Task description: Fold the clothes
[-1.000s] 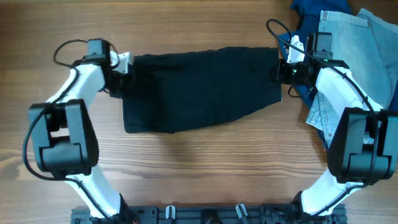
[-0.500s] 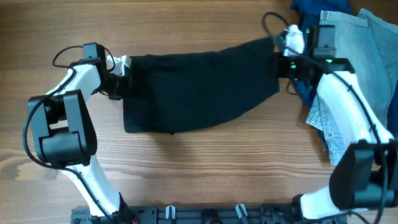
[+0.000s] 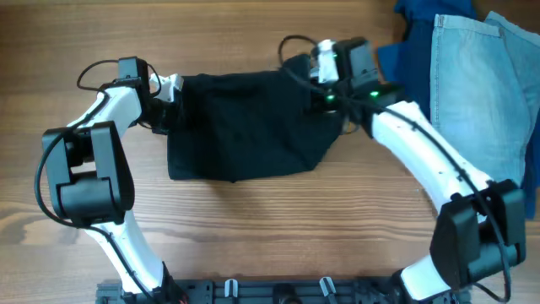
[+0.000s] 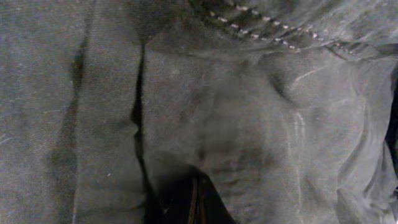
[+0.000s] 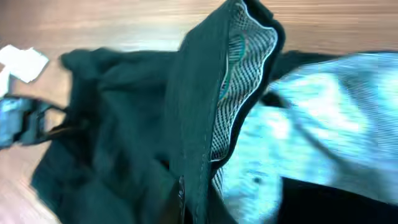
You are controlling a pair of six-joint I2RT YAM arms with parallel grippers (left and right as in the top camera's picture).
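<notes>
Wooden table [image 3: 253, 236]: both arms reach inward, left tool [image 3: 167, 108] and right tool [image 3: 310, 78] clamped on black shorts [image 3: 245, 127].

On the table [image 3: 253, 228] lie the clothes [image 3: 245, 127] — denim shorts [image 3: 485, 84] to their right.

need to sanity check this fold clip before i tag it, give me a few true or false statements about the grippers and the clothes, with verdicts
1. The right gripper is shut on an edge of the black shorts. True.
2. The left gripper hangs open over bare wood. False: it is shut on the shorts' left edge.
3. The denim shorts lie on the left arm's side. False: they lie on the right arm's side.
4. The blue cloth lies right beside the denim shorts. True.
</notes>
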